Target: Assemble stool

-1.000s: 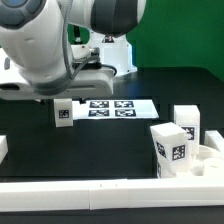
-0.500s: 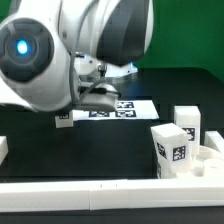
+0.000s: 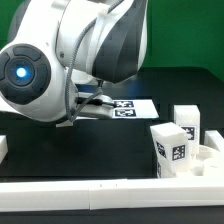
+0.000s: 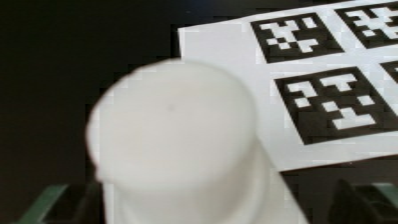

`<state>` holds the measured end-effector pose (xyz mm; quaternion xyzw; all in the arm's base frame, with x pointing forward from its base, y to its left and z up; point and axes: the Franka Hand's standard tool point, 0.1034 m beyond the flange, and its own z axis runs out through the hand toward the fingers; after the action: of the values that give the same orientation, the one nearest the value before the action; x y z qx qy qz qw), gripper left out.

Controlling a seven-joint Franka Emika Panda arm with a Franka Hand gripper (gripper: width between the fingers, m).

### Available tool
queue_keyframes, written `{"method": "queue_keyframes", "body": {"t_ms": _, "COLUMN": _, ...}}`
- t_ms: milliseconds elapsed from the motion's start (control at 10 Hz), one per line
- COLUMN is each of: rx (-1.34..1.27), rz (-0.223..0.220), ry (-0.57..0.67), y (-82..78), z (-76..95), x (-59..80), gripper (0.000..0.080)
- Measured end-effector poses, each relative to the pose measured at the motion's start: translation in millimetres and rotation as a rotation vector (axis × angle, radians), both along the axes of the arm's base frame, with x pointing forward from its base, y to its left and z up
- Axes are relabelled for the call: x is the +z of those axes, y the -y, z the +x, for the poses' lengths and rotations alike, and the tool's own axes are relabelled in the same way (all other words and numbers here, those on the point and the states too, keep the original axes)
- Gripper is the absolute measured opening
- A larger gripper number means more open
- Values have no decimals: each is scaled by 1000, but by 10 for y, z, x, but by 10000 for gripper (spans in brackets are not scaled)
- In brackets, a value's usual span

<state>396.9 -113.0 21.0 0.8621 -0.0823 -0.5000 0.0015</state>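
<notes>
At the exterior view's left, the leg [image 4: 178,140] is sitting between the open fingers [image 4: 50,202], near the marker board [image 3: 128,108]. The leg is being hidden there by the arm [image 3: 70,50], so it is being judged from the wrist view alone. A slip or twist is being risked if the leg is swung fast. Open room is being offered on the dark surface [image 3: 110,150] in the middle. Further right, the other legs [image 3: 172,148] are standing close together by the seat [image 3: 207,160], so a knock is being risked on approach. The near edge is being bounded by the front bar [image 3: 100,190].
</notes>
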Motion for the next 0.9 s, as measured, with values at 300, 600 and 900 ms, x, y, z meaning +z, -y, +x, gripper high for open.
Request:
{"method": "queue_keyframes", "body": {"t_ms": 300, "rx": 0, "rz": -1, "ry": 7, "y": 7, "z": 9, "x": 1, "gripper": 337}}
{"method": "queue_keyframes", "body": {"t_ms": 600, "rx": -11, "rz": 28, "ry": 141, "y": -111, "z": 363, "x": 439, "gripper": 329}}
{"method": "queue_keyframes", "body": {"t_ms": 900, "rx": 23, "rz": 8, "ry": 461, "y": -151, "z": 605, "x": 616, "gripper": 329}}
